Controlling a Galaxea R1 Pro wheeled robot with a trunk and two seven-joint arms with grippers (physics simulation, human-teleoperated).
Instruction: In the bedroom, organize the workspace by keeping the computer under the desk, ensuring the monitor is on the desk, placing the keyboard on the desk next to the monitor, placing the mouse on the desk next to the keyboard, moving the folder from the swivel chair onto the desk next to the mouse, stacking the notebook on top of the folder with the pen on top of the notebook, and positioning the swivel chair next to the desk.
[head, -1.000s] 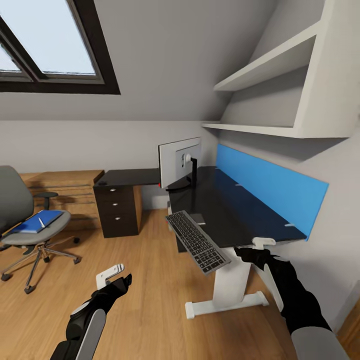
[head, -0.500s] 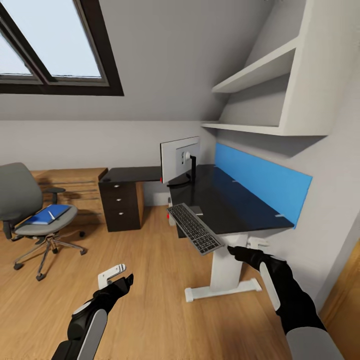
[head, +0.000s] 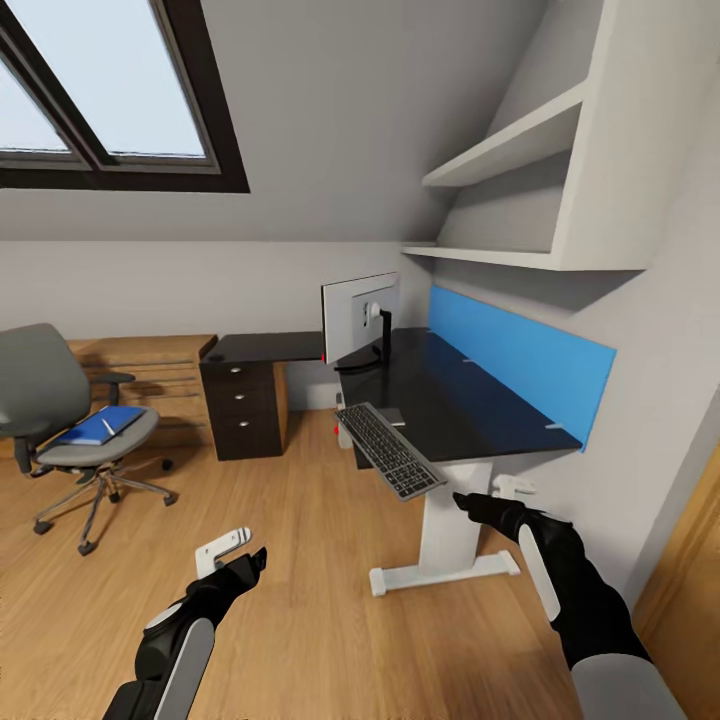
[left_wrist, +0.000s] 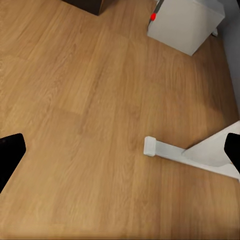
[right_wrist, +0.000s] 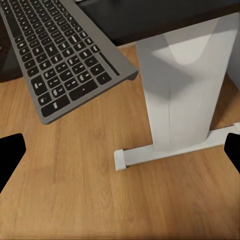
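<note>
The black desk (head: 470, 405) stands at the right wall with the monitor (head: 360, 315) on its far end. A grey keyboard (head: 390, 452) lies on the desk's near edge, its near end overhanging the floor, also seen in the right wrist view (right_wrist: 60, 60). My right gripper (head: 472, 500) is open just below and right of that end, touching nothing. My left gripper (head: 240, 565) hangs open over bare floor. A white computer case (left_wrist: 185, 22) sits on the floor under the desk. The grey swivel chair (head: 45, 395) at the left carries a blue folder (head: 100, 425) with a pen on it.
The desk's white leg and foot (head: 450, 540) stand right in front of my right arm. A dark drawer cabinet (head: 240, 405) and a wooden dresser (head: 150, 375) line the back wall. White shelves (head: 530, 190) hang above the desk. Wooden floor (head: 300, 560) lies open between chair and desk.
The whole view has drawn back from the desk, so the camera moved. The keyboard stays on the desk's edge. The gap between my right gripper and the keyboard has widened a little.
</note>
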